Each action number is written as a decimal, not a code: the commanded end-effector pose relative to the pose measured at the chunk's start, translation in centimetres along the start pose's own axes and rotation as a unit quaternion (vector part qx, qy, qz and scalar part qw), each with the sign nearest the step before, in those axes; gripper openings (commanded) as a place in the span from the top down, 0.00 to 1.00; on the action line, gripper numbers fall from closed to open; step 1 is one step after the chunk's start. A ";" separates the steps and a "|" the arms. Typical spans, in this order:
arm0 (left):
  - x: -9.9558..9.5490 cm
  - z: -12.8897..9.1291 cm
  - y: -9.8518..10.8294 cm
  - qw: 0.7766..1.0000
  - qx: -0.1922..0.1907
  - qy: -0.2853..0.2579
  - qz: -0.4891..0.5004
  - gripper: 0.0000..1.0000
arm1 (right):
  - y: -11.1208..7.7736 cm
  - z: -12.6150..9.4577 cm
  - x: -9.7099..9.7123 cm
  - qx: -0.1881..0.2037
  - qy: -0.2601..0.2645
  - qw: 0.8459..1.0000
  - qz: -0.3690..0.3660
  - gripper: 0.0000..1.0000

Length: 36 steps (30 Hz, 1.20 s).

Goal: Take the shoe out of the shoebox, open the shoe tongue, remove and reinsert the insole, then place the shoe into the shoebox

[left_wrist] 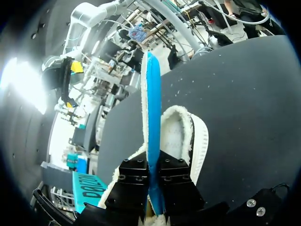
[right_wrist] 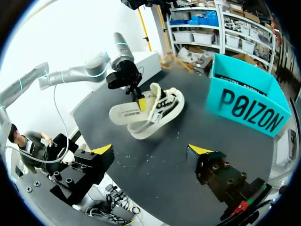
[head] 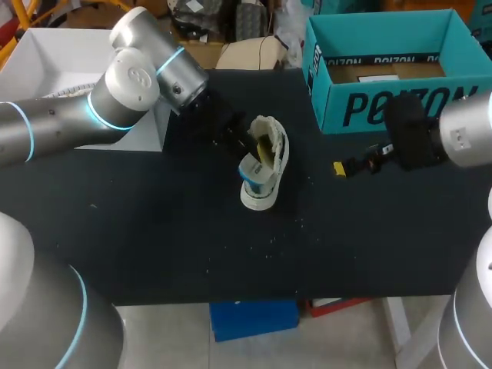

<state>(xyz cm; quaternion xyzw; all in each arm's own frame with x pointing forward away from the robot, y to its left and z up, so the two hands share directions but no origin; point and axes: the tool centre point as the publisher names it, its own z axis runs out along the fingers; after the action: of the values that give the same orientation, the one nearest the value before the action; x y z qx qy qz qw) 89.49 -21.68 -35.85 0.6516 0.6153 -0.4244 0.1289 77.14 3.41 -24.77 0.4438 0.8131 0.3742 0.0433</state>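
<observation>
A white fleece-lined shoe [head: 265, 175] stands upright near the middle of the black table [head: 154, 231]. Its insole [head: 253, 171], white on its top face and blue underneath, sticks partly out of the shoe [right_wrist: 164, 109]. My left gripper [head: 259, 147] comes in from the back left and is shut on the insole [left_wrist: 151, 113], which stands edge-on between its fingers [left_wrist: 134, 181] with the shoe [left_wrist: 183, 134] just behind. The right wrist view shows the white top face of the insole [right_wrist: 128, 114] in my left gripper [right_wrist: 139, 101]. My right gripper [head: 346, 167] [right_wrist: 151, 149] hangs open and empty to the right of the shoe.
The open teal shoebox [head: 384, 73] [right_wrist: 248, 101] stands at the back right of the table, behind my right gripper. Small white crumbs [head: 269, 240] are scattered toward the table's front edge.
</observation>
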 end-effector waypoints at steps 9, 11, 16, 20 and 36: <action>-0.2 -0.2 -2.7 1.000 0.016 0.025 -0.001 0.56 | 0.1 0.0 0.0 0.002 0.000 1.000 0.000 0.00; -0.3 -0.4 -3.5 1.000 0.016 0.027 0.000 0.57 | 0.1 0.0 0.0 0.002 0.000 1.000 0.000 0.00; -0.2 -0.5 -5.0 0.999 0.026 0.038 -0.002 0.67 | 0.1 0.0 0.0 0.002 0.000 1.000 0.000 0.00; 0.2 -0.2 -5.8 0.998 0.038 0.049 -0.008 0.81 | 0.1 0.0 0.0 0.002 0.000 1.000 0.000 0.00; 0.0 0.6 -7.3 0.998 0.047 0.006 -0.035 1.00 | 0.1 0.0 0.0 0.002 0.000 1.000 0.000 0.00</action>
<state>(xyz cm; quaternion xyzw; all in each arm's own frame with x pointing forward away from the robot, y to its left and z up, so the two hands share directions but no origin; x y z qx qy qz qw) 83.20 -20.51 -33.19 0.6434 0.6131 -0.4528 0.0713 77.13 3.41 -24.77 0.4439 0.8131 0.3741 0.0434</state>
